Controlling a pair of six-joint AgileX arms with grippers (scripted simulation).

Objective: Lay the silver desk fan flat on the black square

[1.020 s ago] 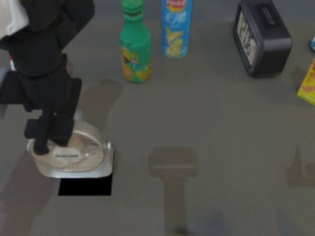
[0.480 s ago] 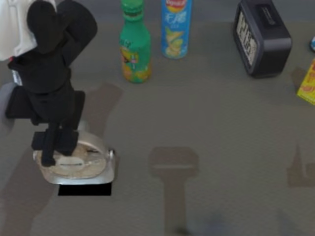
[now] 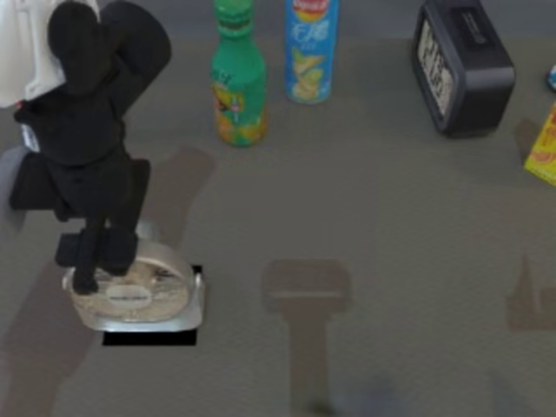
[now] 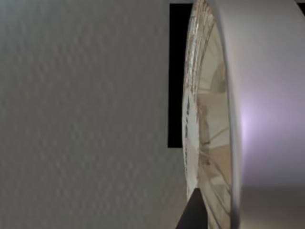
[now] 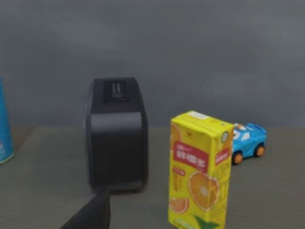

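The silver desk fan is held upright, beige grille facing the front, at the table's front left. It covers most of the black square, of which only a thin strip along the front and a sliver at the right show. My left gripper comes down from above and is shut on the fan's back-left rim. In the left wrist view the fan's chrome ring fills one side, with the black square behind the grille. My right arm is outside the top view; only a dark part of my right gripper shows.
A green bottle and a blue chips can stand at the back. At the back right stands a bulky black clock. A yellow juice box and a blue toy car are at the right edge.
The left gripper carried the fan toward the front of the table, over the black square. Less of the square shows now, and the fan sits slightly lower.
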